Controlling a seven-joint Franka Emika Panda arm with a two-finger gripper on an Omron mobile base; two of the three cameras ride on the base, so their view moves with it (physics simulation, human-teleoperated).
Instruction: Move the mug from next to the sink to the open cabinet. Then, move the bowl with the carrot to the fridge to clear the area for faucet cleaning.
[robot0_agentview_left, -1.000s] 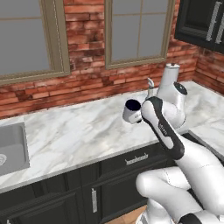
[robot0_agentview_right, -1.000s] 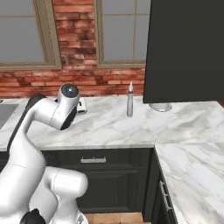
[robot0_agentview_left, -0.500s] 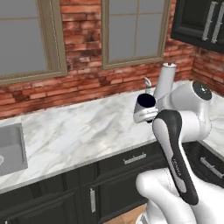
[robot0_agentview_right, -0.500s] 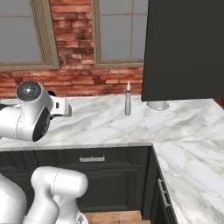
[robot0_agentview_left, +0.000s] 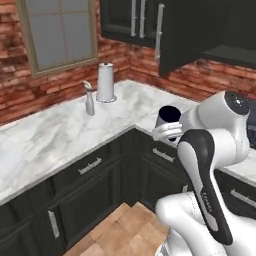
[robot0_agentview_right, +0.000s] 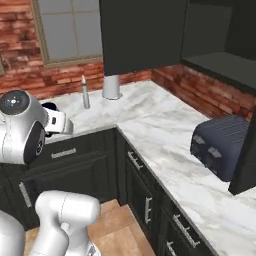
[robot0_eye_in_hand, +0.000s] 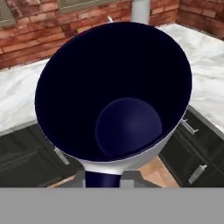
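Step in hand: carrying the mug (robot0_agentview_left: 168, 119) toward the open cabinet (robot0_agentview_right: 220, 45), judging by the mug being up off the desk (robot0_agentview_left: 60, 140) in the arm's grip.
Tool: the tool (robot0_agentview_left: 167, 131) is clenched on the mug, holding it by the handle.
Mug position: held in the air over the floor in front of the corner of the desk, well below the cabinet shelf (robot0_agentview_right: 222, 65) and apart from it.
How to do it well: keep the mug upright, raise it above shelf level before moving it in, and keep clear of the open door (robot0_agentview_left: 187, 32) and its bar handle (robot0_agentview_left: 159, 30).
Landing: set it flat on the shelf, back from the edge, then let go.
Hidden: the fingertips are covered by the mug in the hand view.
Hard to make out: the depth of the shelf is lost in shadow.
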